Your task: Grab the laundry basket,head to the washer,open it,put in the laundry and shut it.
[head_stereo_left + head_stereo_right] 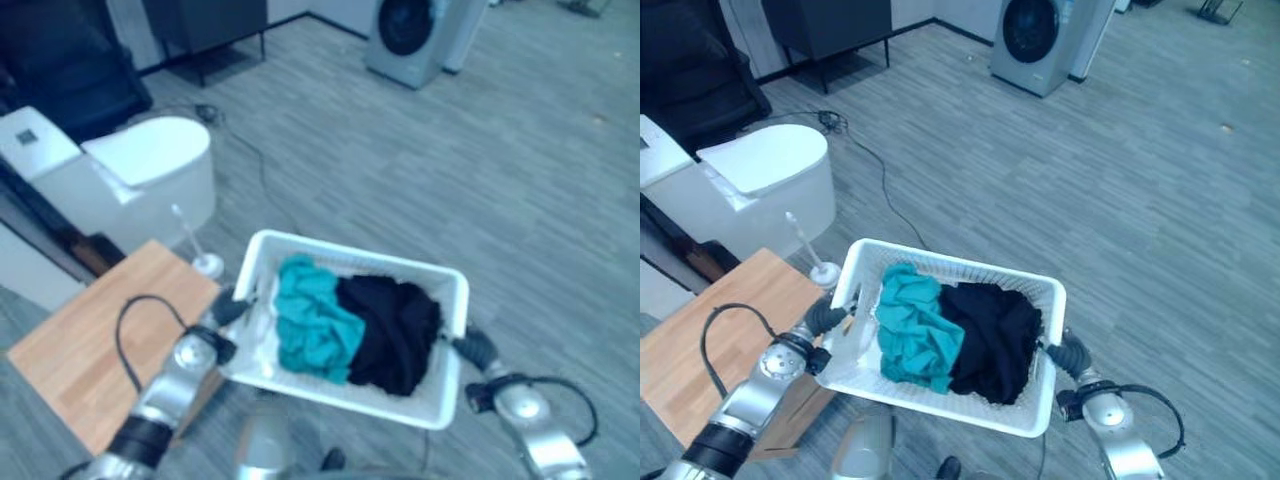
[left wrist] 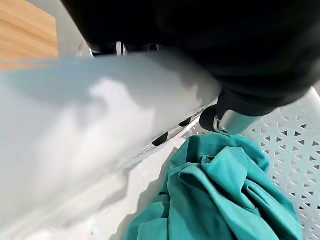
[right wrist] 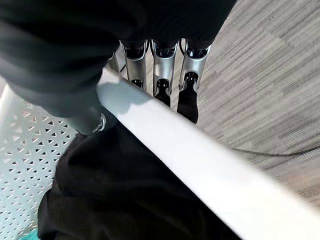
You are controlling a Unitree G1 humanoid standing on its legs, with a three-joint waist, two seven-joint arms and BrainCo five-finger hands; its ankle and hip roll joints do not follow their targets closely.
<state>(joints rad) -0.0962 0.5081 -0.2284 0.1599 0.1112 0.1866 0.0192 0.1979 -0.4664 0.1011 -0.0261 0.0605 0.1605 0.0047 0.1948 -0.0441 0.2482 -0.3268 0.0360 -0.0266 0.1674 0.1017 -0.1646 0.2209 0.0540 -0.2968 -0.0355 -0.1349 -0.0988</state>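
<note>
Laundry basket [image 1: 1035, 420] held crosswise between left hand [image 1: 826, 317] and right hand [image 1: 1068, 354]

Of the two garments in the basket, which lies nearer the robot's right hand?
The black garment; it fills the basket's end by the right hand, while the teal garment lies toward the left hand.

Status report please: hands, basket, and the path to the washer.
Left hand and right hand shut on laundry basket rims. Basket lifted, teal and black clothes inside. Washer ahead across open floor, door closed.
</note>
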